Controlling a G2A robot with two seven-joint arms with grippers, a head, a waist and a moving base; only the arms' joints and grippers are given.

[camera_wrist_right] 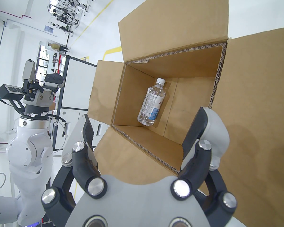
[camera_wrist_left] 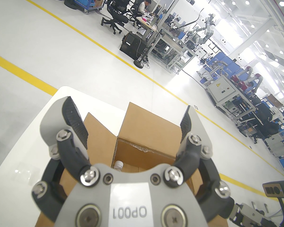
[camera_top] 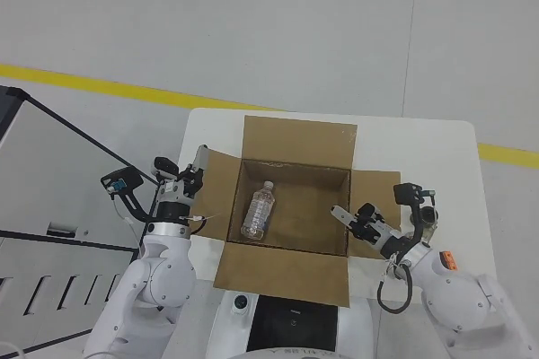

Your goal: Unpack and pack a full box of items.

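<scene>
White table bears open box; labelled bottle lies inside.

We see the box from straight above. Left wrist camera: close beside it, facing across. Right wrist: opposite side, tilted in. All share its interior.

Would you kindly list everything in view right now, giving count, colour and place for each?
box: one, brown cardboard, open with four flaps spread, in the middle of the table
bottle: one, clear with a white cap, lying on its side on the box floor, nearer the left arm's side
table: one, white, under the box
floor stripes: two, yellow, on the pale floor beyond the table
left end effector: one, grey and black, open and empty, at the box's left flap
right end effector: one, grey and black, open and empty, at the box's right flap
</scene>
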